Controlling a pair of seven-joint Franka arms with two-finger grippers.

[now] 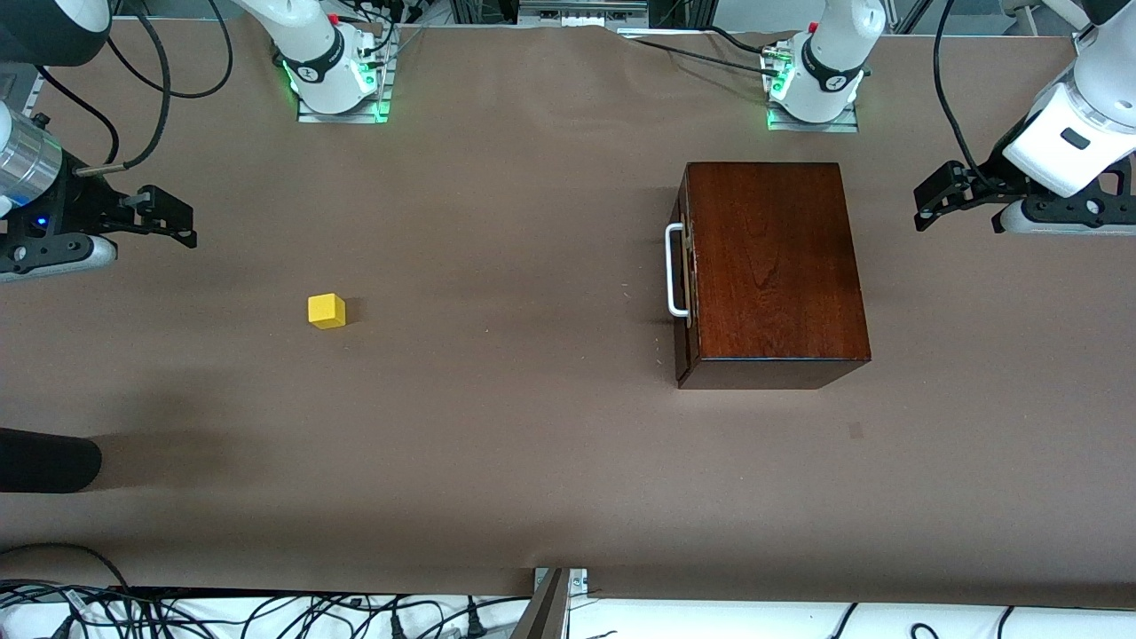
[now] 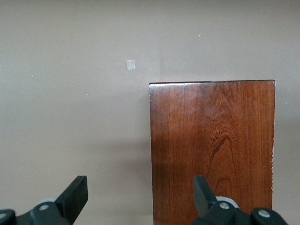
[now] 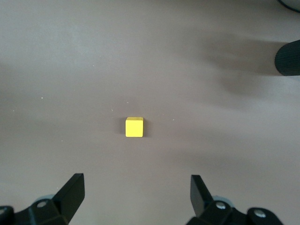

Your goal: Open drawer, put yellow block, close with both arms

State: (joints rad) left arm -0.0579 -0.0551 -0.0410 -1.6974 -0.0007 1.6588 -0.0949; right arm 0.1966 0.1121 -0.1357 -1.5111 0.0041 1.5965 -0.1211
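The yellow block (image 1: 326,311) (image 3: 134,127) lies alone on the brown table toward the right arm's end. The mahogany box (image 1: 774,266) (image 2: 211,150) stands toward the left arm's end. Its drawer is shut flush, and the white bar handle (image 1: 676,271) faces the block. My right gripper (image 1: 169,220) (image 3: 137,192) hangs open and empty over the table at the right arm's end, with the block in its wrist view ahead of the fingertips. My left gripper (image 1: 939,193) (image 2: 140,194) hangs open and empty over the table beside the box, at the side away from the handle.
A black rounded object (image 1: 44,461) (image 3: 288,58) juts over the table edge at the right arm's end, nearer the front camera than the block. A small pale mark (image 1: 855,430) (image 2: 131,64) lies on the table near the box. Cables run along the table's edges.
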